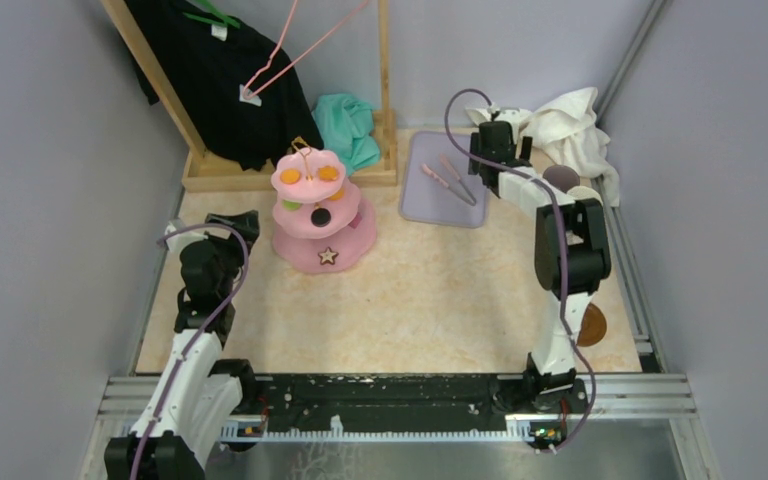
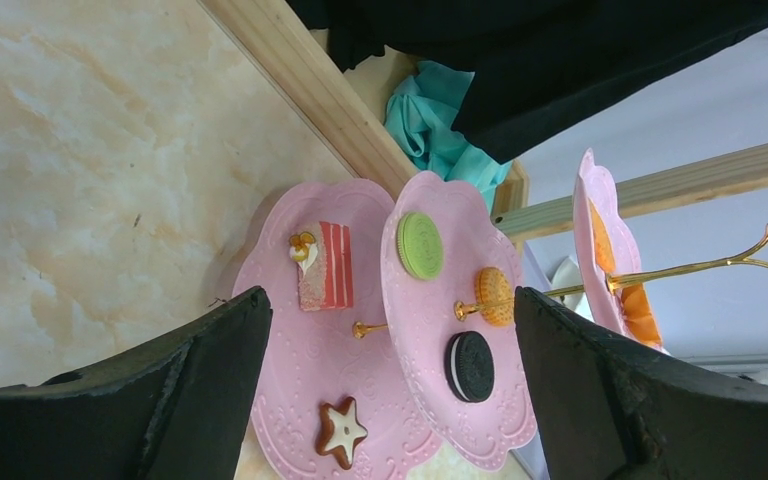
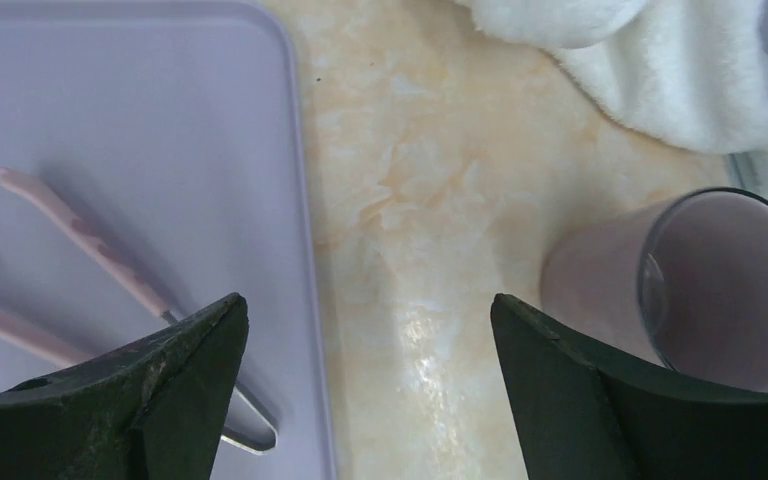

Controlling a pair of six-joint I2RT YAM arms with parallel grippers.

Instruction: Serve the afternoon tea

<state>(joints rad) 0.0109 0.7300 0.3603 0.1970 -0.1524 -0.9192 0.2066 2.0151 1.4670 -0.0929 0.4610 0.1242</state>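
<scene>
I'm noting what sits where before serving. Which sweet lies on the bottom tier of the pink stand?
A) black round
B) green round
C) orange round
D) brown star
D: the brown star lies on the lowest, widest plate of the stand, while the green round and black round sit on the middle plate.

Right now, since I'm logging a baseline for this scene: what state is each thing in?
Pink stand: upright, sweets on all three tiers.
Mauve mug: upright, looks empty.
Tongs: lying flat on the lilac tray, unheld.
Left gripper: open, empty.
Right gripper: open, empty.
Black garment: hanging on the wooden rack.
White cloth: crumpled in the far right corner.
</scene>
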